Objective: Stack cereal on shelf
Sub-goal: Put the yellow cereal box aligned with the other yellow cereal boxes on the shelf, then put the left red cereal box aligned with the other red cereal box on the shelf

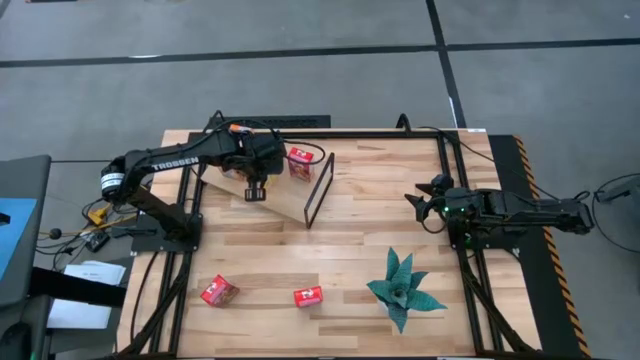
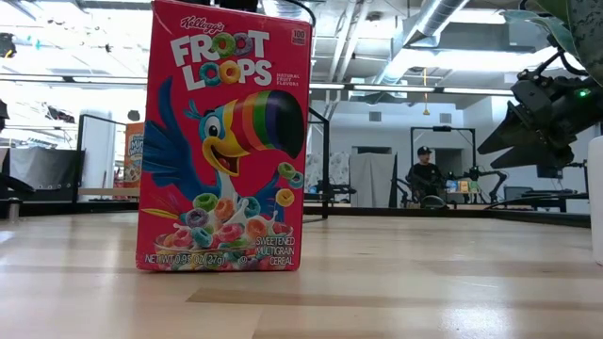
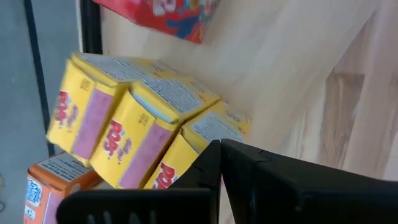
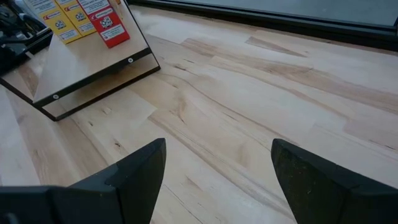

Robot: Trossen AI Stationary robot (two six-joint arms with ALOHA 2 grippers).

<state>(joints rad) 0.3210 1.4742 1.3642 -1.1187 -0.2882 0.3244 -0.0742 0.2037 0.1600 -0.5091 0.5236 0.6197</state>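
The shelf is a light wooden board [image 1: 283, 195] with a black frame [image 1: 318, 190] at its right end, lying at the table's far left. A red cereal box [image 1: 300, 161] stands on it. The left wrist view shows several yellow boxes [image 3: 134, 118] packed side by side, an orange box [image 3: 50, 183] and a red box [image 3: 171, 15] on the board. My left gripper [image 1: 256, 191] [image 3: 221, 163] is shut, low over the board, next to the yellow boxes. My right gripper [image 1: 424, 206] [image 4: 217, 180] is open and empty at the table's right. Two red boxes [image 1: 218, 291] [image 1: 307, 296] stand near the front edge. My left gripper's shut fingertips [image 3: 211, 155] stand right beside the nearest yellow box's end [image 3: 186, 146], coming slanting down over the board. I cannot tell whether they touch it.
A green artificial plant [image 1: 403, 289] lies on the table at the front right. In the low view a red Froot Loops box [image 2: 221, 141] stands upright close to the camera. A person [image 2: 426, 179] sits far back in the room. Bare tabletop [image 1: 380, 200] lies between the arms.
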